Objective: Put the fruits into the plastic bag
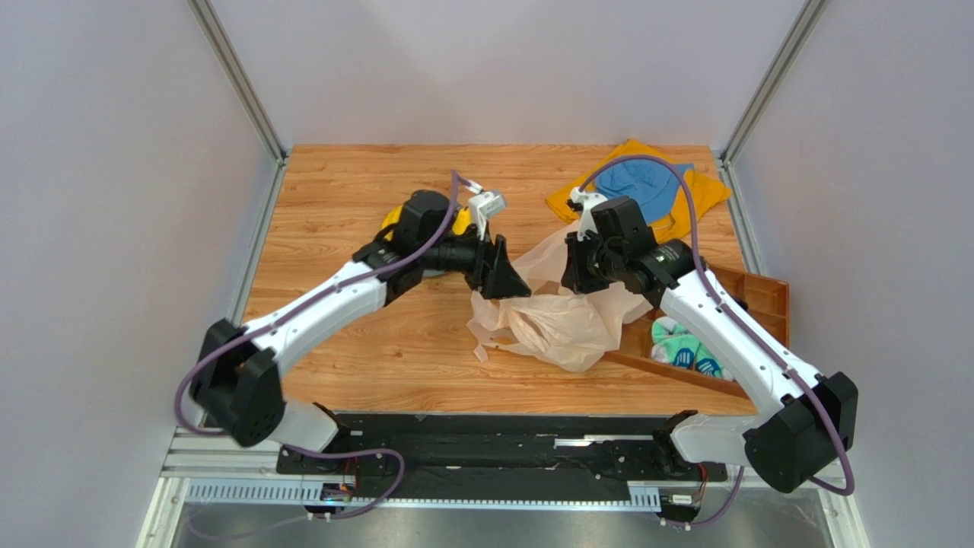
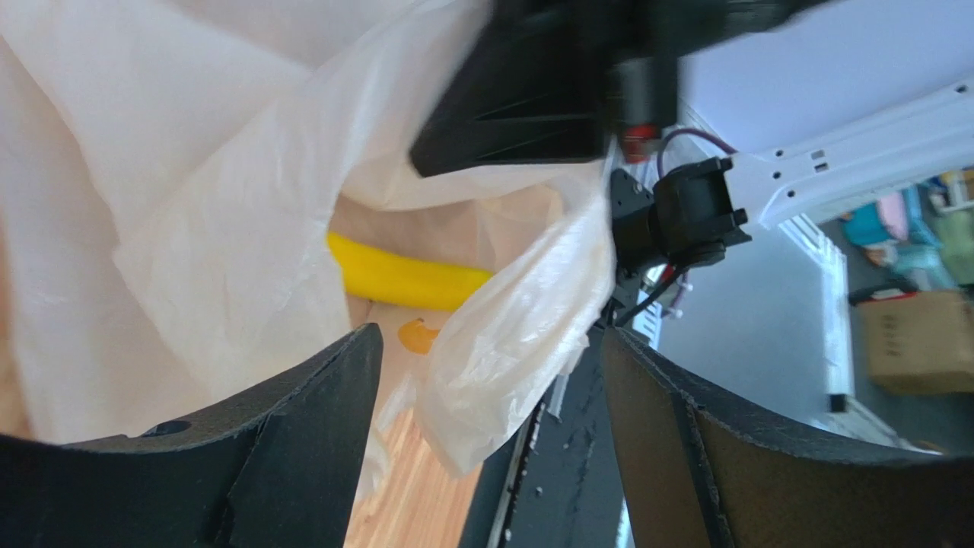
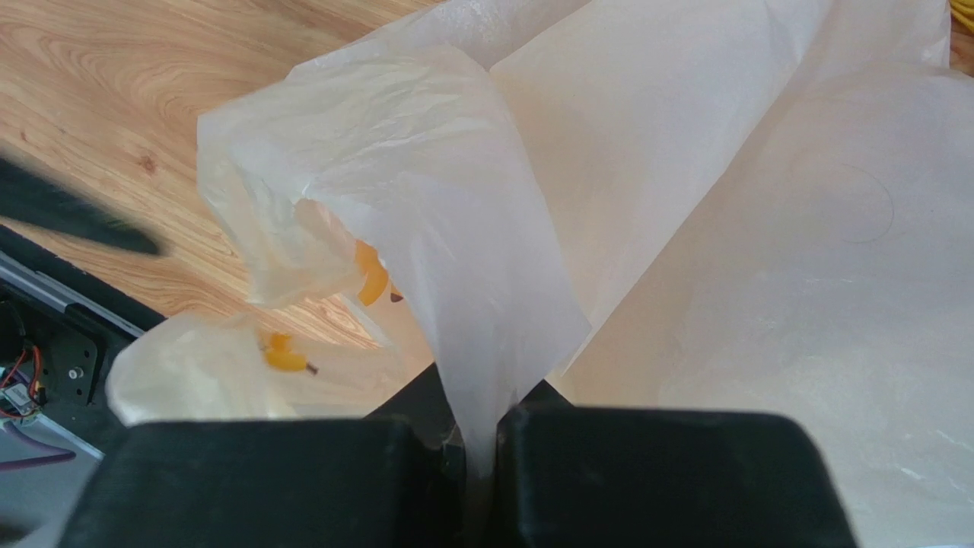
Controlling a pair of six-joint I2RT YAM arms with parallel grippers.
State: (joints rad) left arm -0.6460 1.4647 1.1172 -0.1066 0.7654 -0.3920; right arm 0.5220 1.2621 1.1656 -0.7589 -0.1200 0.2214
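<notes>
Jaws of the right gripper (image 3: 480,440) are pressed together, pinching a raised fold of the plastic bag (image 3: 686,228) so that the thin film stands up from between them. Jaws of the left gripper (image 2: 486,377) are spread wide, with a loose hanging flap of the bag between the two fingers and not clamped. From above, the bag (image 1: 566,325) lies crumpled on the wooden tabletop (image 1: 343,183), right of the middle and toward the near edge, with both grippers at its far side. Through the left wrist view a yellow banana (image 2: 400,277) shows inside the bag. Small orange-yellow fruit pieces (image 3: 368,274) show through the film in the right wrist view. An orange cloth (image 1: 709,188) with a blue cloth (image 1: 652,183) on it lies at the far right corner.
</notes>
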